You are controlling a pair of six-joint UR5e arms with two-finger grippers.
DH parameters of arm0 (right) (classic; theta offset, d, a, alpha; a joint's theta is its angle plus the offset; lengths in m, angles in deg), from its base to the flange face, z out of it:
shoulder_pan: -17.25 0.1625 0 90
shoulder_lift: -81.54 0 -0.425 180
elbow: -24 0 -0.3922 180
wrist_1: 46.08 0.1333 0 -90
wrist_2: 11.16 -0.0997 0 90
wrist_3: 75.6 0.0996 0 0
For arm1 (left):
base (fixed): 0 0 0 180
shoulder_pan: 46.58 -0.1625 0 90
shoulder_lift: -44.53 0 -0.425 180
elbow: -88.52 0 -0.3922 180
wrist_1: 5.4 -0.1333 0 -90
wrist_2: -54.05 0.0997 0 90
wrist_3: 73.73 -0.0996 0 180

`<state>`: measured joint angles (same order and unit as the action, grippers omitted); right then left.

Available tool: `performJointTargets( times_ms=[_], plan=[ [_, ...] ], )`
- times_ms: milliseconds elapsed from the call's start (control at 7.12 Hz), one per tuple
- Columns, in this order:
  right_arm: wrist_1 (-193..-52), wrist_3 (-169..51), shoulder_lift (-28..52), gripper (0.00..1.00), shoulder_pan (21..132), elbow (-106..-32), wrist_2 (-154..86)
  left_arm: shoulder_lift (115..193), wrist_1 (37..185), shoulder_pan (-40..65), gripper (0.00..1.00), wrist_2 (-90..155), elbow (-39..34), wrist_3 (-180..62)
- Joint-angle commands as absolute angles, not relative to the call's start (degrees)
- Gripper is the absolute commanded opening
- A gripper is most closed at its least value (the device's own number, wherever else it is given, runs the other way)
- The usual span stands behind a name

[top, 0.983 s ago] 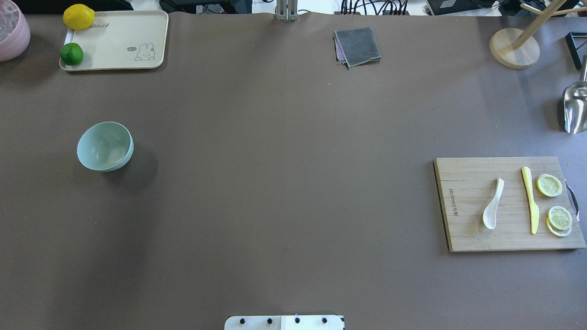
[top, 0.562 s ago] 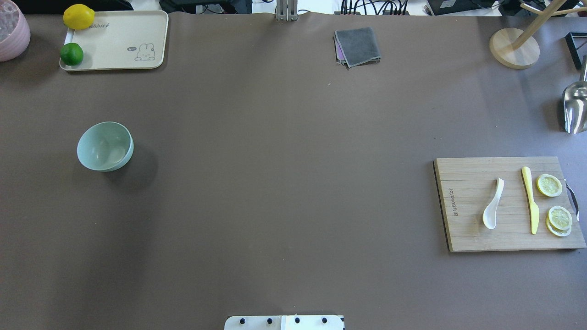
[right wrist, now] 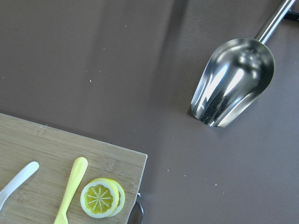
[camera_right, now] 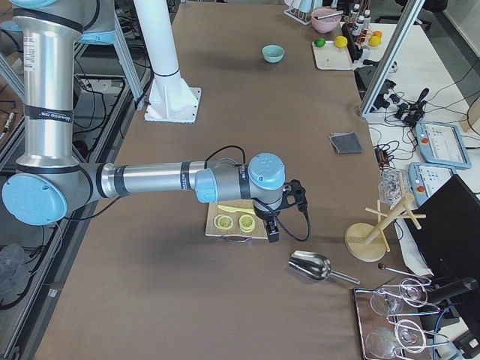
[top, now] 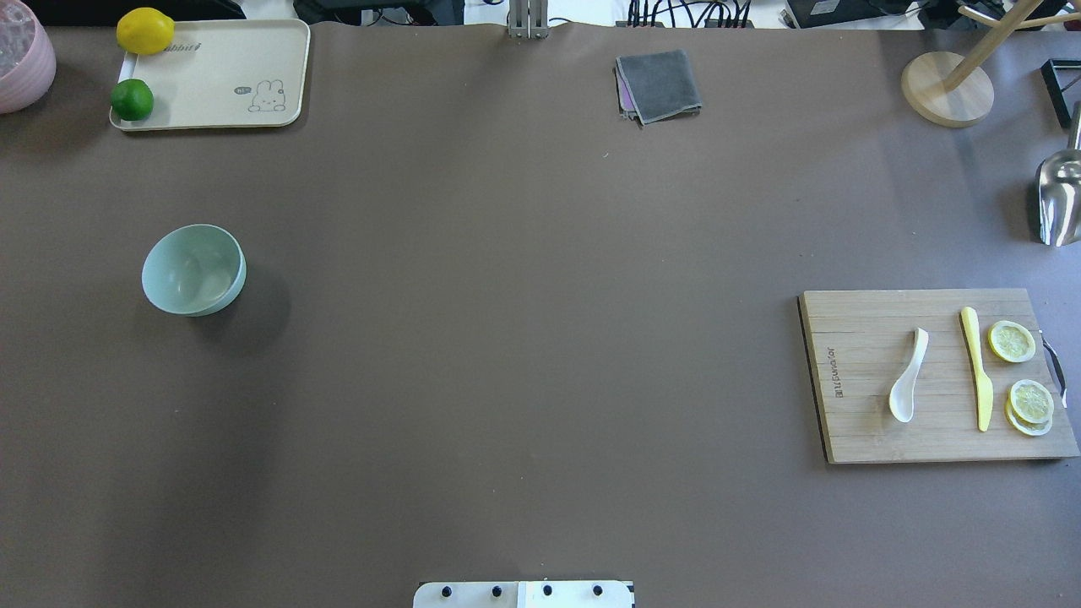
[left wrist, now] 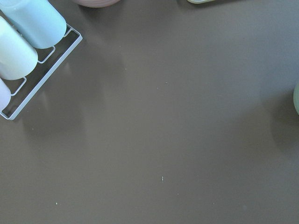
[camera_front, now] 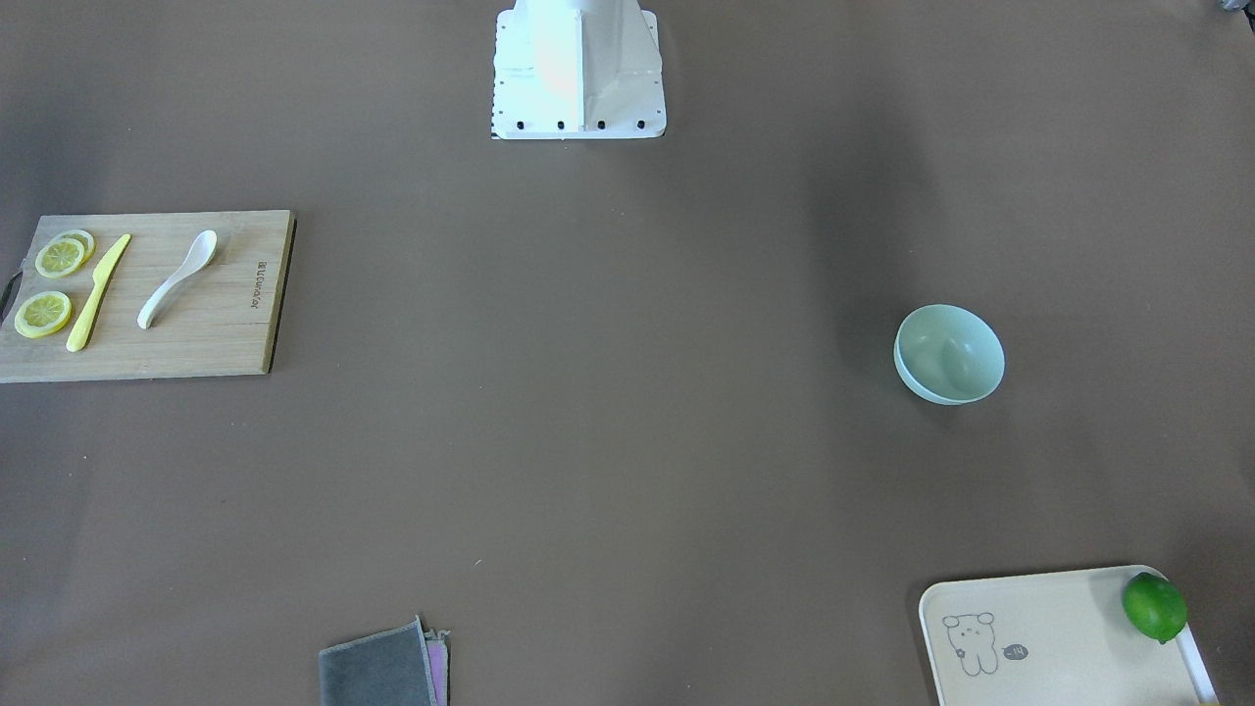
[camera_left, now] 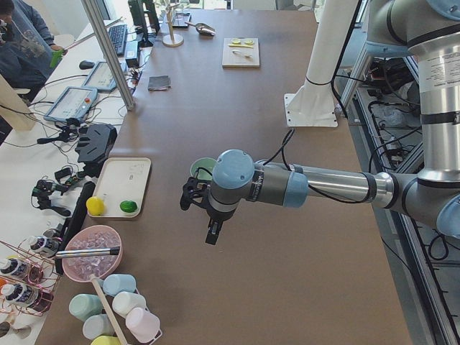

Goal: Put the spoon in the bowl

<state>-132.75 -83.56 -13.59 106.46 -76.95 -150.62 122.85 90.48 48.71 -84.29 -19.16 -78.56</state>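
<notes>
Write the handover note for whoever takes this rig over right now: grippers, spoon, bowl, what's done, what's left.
Left gripper: side view only, above the table near the bowl; open or shut, cannot tell.
Right gripper: side view only, by the cutting board's outer end; cannot tell.
Spoon: on the cutting board beside the yellow knife, untouched.
Bowl: empty, on the robot's left side.
Done: nothing. Left: grasp the spoon, carry it across, set it in the bowl.

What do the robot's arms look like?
The left arm and the right arm are silver metal tubes with rounded pale-blue joint caps. The left gripper and the right gripper are small and black, each fed by a thin black cable.
</notes>
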Motion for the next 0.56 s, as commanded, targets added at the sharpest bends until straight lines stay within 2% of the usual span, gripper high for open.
performJointTargets(
  times_ms=[0,140,421],
  plan=[
    [-132.74,-83.08,-13.65,1.0,106.46,-77.08,-152.84,123.02,96.95,40.75,0.97,-84.03,-18.97,-68.86],
    [-132.74,-82.9,-13.65,1.0,106.38,-77.08,-152.84,124.41,101.78,34.17,0.94,-83.16,-18.62,-59.93],
    [-132.65,-82.9,-13.56,1.0,105.85,-77.08,-152.84,132.03,103.06,27.36,0.93,-79.38,-13.02,-56.07]
  ],
)
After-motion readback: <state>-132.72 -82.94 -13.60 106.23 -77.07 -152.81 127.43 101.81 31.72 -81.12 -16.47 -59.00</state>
